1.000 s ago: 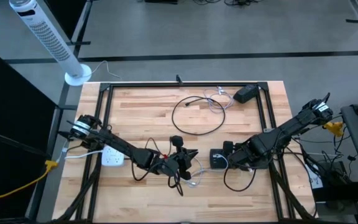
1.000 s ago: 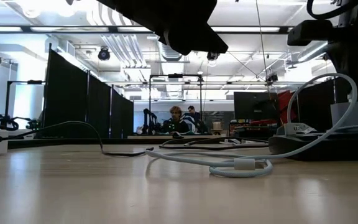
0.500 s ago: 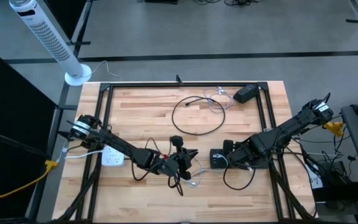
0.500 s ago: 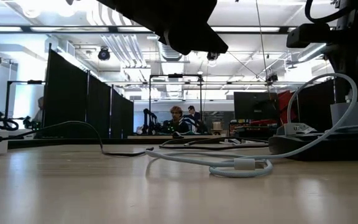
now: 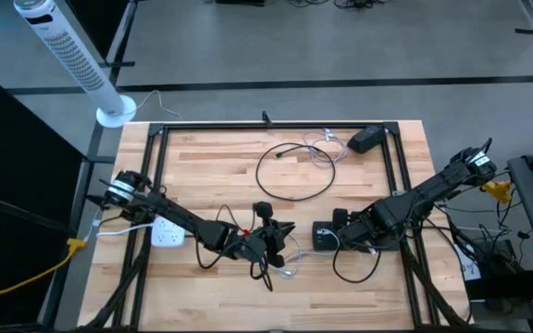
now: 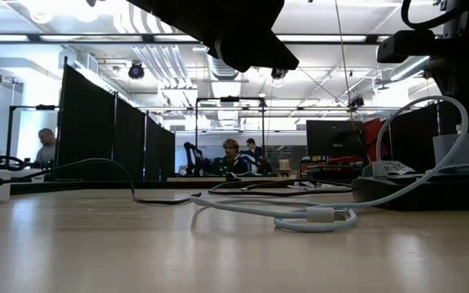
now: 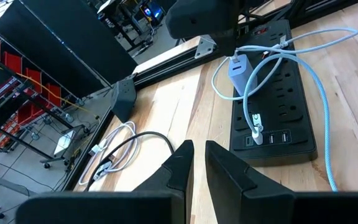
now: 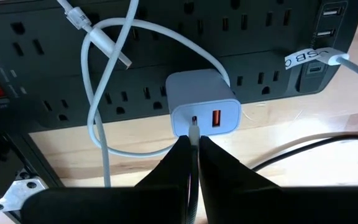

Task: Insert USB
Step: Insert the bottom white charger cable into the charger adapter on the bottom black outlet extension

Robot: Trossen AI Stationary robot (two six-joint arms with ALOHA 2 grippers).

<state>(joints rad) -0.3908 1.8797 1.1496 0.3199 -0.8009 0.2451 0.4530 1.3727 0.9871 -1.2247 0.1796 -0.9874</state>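
Pinched between the closed fingers of the right gripper [image 8: 192, 146], a slim silver-tipped USB plug [image 8: 194, 126] is held at a port of the pale charger [image 8: 202, 104] seated in the black power strip [image 8: 166, 56]. The left gripper [image 7: 198, 155], nearly closed and empty, is kept near the strip's end.

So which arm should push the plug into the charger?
The right. Its gripper is shut on the plug, whose tip sits at the charger port on the power strip. The left gripper holds nothing and sits back from the strip.
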